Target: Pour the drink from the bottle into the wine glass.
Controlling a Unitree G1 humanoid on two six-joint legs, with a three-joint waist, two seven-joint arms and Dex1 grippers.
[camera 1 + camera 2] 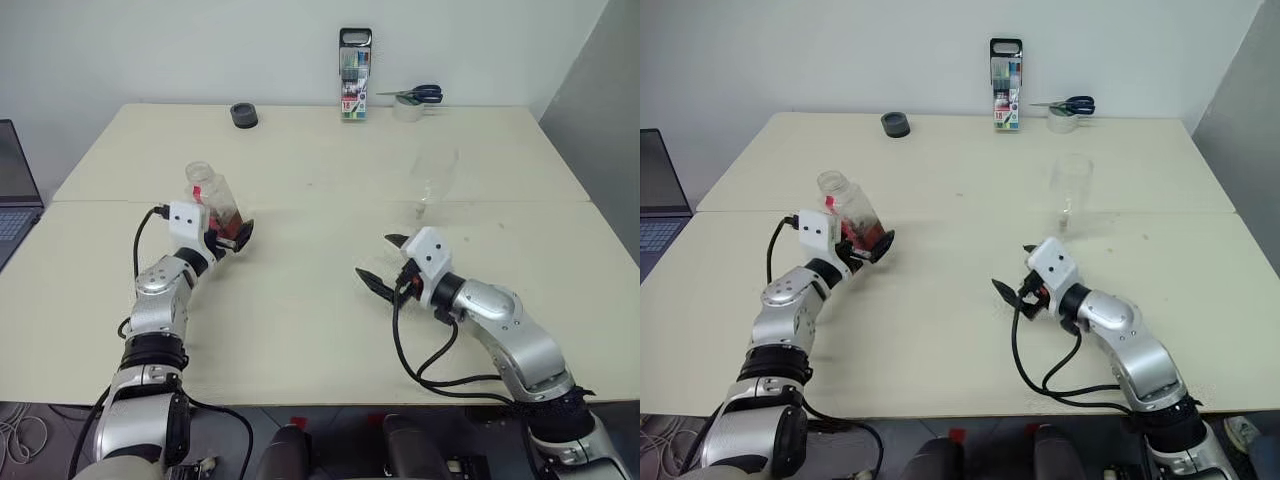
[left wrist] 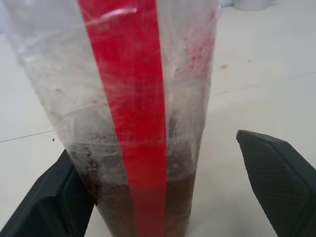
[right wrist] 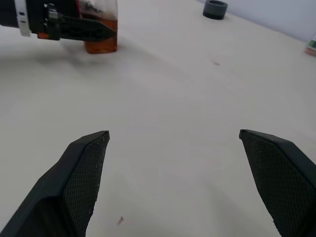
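1. On the counter (image 1: pixel 300 330), left half, stands the bottle (image 1: pixel 214 205), upright or nearly so, with the left gripper (image 1: pixel 232 236) around its lower part. In the left wrist view one finger (image 2: pixel 49 207) lies against the bottle wall and the other stands apart from it, so the jaws are spread wide and the grip looks released or not yet closed; whether the base rests on the counter cannot be fully told.
2. Drink (image 3: pixel 101 44): a shallow reddish-brown layer at the bottom of the bottle; most of the bottle is empty.
3. Wine glass (image 1: pixel 1070 190): upright on the right half of the counter, well apart from the bottle, beyond the right gripper (image 1: pixel 385 262). No liquid can be made out in it.
4. Right gripper: jaws wide apart, holding nothing, low over bare counter.
5. Handling, judged: bottle is thin clear plastic, light, likely to dent under a hard squeeze and slippery where smooth; best taken around the mid-body, across the red label strip. Wine glass is fragile and top-heavy on its stem; a knock at the rim could tip it.
6. Count: one bottle, one wine glass, two grippers. Far edge: one pack of pens (image 1: pixel 355 75), one pair of scissors (image 1: pixel 415 95), one dark ring (image 1: pixel 243 115).
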